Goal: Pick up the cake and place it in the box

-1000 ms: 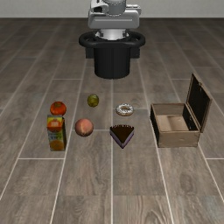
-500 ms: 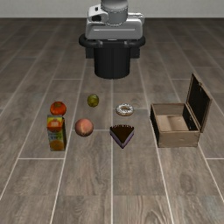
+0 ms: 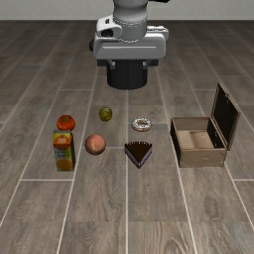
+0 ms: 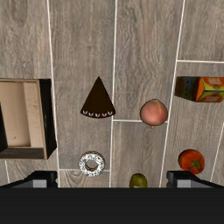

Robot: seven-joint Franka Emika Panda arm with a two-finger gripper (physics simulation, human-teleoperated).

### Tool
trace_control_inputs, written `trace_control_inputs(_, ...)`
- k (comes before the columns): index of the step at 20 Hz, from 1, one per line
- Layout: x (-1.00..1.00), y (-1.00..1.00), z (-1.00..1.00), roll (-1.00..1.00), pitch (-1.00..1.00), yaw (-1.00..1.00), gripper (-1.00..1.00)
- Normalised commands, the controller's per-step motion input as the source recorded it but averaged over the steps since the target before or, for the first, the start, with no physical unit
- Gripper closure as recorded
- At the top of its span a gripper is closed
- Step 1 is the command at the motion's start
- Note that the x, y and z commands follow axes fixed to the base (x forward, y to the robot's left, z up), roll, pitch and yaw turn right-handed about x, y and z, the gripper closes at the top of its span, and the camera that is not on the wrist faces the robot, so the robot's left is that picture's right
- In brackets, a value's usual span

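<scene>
Wooden floor (image 3: 198, 60); cake (image 4: 99, 99) lies well below, seemingly just ahead of the wide-spread, empty gripper (image 4: 114, 179).

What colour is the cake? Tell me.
Dark brown cake, with white dots along its wide edge; clearest in the wrist view.

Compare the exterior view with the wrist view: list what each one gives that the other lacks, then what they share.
Exterior view: the arm's black pedestal, and the lid of the box seen raised at its right side. Wrist view: the pincer, fingers wide apart with nothing between them, and a straight-down look into the box. Both: the chocolate cake slice, box, doughnut, peach, juice carton, tomato and small green fruit, all on the wooden floor.
</scene>
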Motion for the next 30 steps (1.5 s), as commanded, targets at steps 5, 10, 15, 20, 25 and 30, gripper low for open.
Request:
trace_control_inputs(5,0.40,0.60,0.00,0.00,0.00,0.00,-1.00)
trace_control_inputs(10,0.40,0.00,-0.20,0.00,0.00,0.00,-1.00)
trace_control_inputs(15,0.00,0.00,-1.00,0.00,0.00,0.00,-1.00)
trace_control_inputs(20,0.00,0.00,-1.00,0.00,0.00,0.00,-1.00)
trace_control_inputs(25,0.00,0.00,-1.00,0.00,0.00,0.00,-1.00)
trace_control_inputs(30,-0.40,0.00,-0.60,0.00,0.00,0.00,-1.00)
